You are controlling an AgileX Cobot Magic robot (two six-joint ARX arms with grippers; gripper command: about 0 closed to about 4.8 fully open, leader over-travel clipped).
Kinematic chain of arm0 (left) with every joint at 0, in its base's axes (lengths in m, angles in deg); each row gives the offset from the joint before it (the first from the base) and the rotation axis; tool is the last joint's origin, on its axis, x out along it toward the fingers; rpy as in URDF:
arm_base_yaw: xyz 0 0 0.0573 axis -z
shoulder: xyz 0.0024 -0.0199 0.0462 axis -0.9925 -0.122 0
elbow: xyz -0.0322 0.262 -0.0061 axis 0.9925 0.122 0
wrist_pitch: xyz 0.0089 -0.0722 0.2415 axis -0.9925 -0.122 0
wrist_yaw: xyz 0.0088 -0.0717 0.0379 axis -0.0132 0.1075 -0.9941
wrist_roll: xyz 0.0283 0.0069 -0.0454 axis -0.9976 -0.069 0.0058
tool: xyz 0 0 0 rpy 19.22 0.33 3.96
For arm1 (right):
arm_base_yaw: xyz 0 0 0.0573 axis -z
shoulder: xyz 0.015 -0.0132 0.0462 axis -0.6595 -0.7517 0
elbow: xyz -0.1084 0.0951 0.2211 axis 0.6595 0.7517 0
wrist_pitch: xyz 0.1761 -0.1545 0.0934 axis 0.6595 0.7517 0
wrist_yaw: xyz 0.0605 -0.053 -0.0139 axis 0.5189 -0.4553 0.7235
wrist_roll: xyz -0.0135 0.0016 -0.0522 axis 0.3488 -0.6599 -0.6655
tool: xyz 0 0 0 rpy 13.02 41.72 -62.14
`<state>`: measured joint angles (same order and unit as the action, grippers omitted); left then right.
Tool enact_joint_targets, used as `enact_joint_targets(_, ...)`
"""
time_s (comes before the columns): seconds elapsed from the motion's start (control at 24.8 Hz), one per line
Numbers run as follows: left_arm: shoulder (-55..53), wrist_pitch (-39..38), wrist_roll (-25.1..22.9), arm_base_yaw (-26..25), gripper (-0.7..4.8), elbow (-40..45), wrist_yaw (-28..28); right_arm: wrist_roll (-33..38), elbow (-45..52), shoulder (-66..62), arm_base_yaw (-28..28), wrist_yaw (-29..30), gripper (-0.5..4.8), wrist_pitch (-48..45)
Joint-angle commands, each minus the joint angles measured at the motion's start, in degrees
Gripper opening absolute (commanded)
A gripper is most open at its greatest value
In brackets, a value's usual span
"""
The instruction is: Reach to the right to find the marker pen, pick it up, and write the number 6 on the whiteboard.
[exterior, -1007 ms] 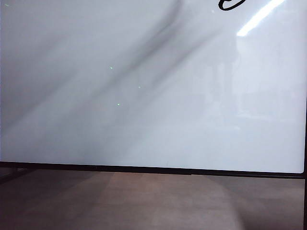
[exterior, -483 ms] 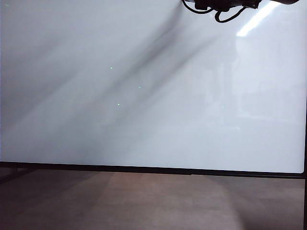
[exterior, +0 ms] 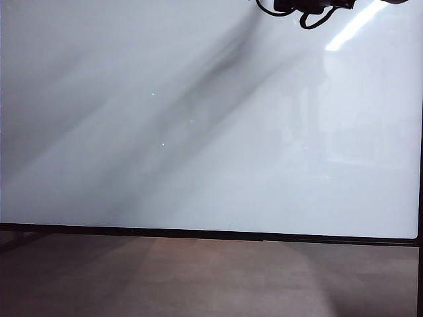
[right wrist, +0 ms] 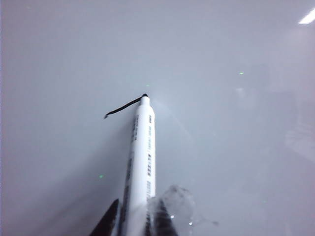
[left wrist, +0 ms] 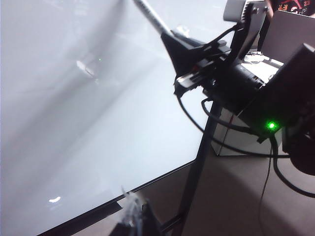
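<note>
Plainly, you are at the start of the writing step, and each thing sits where that step needs it:

- Your left gripper (left wrist: 134, 219) is held up at about the height of the right one, close beside it. Only the ends of a dark finger and a clear pad show in the left wrist view, but its jaws are shut on nothing. Parked there, it keeps out of the way and gives its camera a side look at the other arm.
- The large glossy white whiteboard with a thin black frame (exterior: 132, 132) fills the exterior view. Its surface is bare apart from one short black stroke, shadows and a mirrored ceiling light, so you have plenty of room for the figure.
- The short curved black stroke (right wrist: 120, 109) ends at the pen's tip. I judge it to be the opening line of the number 6, which is not yet formed.
- The slim white-barrelled marker pen with a black tip (right wrist: 141, 152) leans in at a slant with its tip on the board, so ink can flow.
- Your right gripper (right wrist: 138, 223) is closed narrowly on the lower barrel of the pen, a dark finger on one side and a clear pad on the other. Gripping low leaves the tip in plain view.
- The right arm's dark wrist and looping cable (exterior: 307, 10) show only at the top edge of the exterior view, right of the middle.
</note>
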<state>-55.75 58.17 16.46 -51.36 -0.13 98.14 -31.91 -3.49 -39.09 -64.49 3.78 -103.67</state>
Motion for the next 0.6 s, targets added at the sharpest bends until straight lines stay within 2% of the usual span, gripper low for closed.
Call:
enact_joint_targets(0.04,0.17,0.74,-0.2,0.02,-0.05,-0.24,0.02,-0.13,-0.35,0.57,0.22,-3.34,-0.01,-0.31)
enact_joint_targets(0.36,0.13,0.7,-0.2,0.02,-0.05,-0.24,0.0,-0.09,-0.31,1.09,0.15,-3.39,-0.01,-0.59)
enact_joint_targets(0.48,0.13,0.7,-0.2,0.02,-0.05,-0.24,0.02,-0.11,-0.28,3.06,-0.33,0.52,-0.01,-0.5)
enact_joint_targets(0.6,0.13,0.7,-0.2,0.02,-0.05,-0.24,0.02,-1.42,-0.33,4.24,-0.48,10.34,-0.01,-0.44)
